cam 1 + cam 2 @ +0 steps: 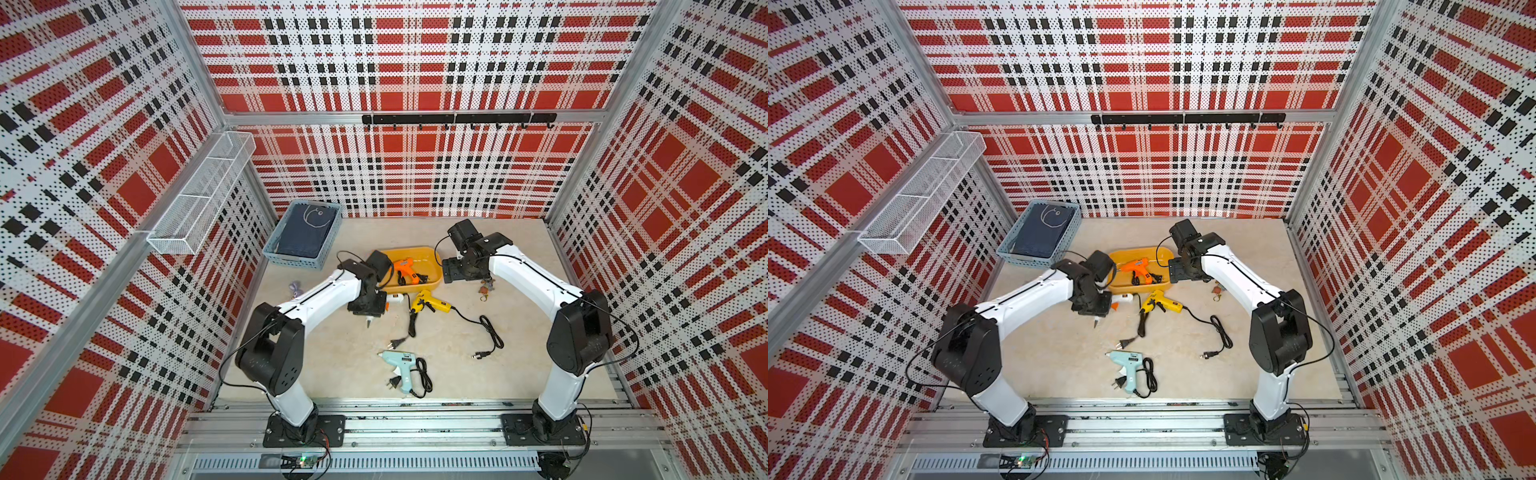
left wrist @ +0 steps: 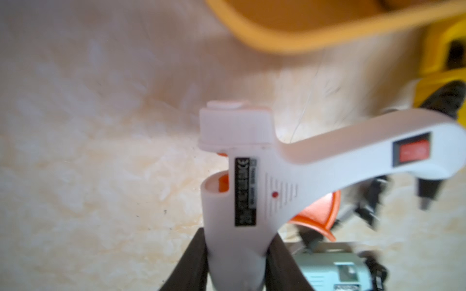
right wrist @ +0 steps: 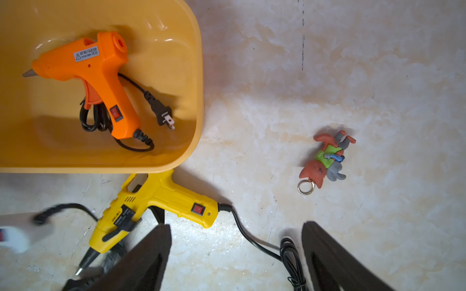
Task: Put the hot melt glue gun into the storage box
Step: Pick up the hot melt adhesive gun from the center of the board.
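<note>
In the left wrist view my left gripper (image 2: 237, 241) is shut on the barrel of a white hot melt glue gun (image 2: 252, 189), with both dark fingers pressed against its sides. In both top views this gun (image 1: 395, 297) (image 1: 1123, 297) shows just in front of the yellow storage box (image 1: 432, 257) (image 3: 199, 75). An orange glue gun (image 3: 100, 75) lies inside the box with its cord. A yellow glue gun (image 3: 156, 199) lies on the table against the box's front wall. My right gripper (image 3: 235, 239) hangs open over that gun's cord, holding nothing.
A light blue glue gun (image 1: 401, 363) with a coiled cord lies nearer the front. A small toy keychain (image 3: 327, 158) lies right of the box. A blue-grey basket (image 1: 301, 237) stands at the back left, and a white wire rack (image 1: 203, 195) hangs on the left wall.
</note>
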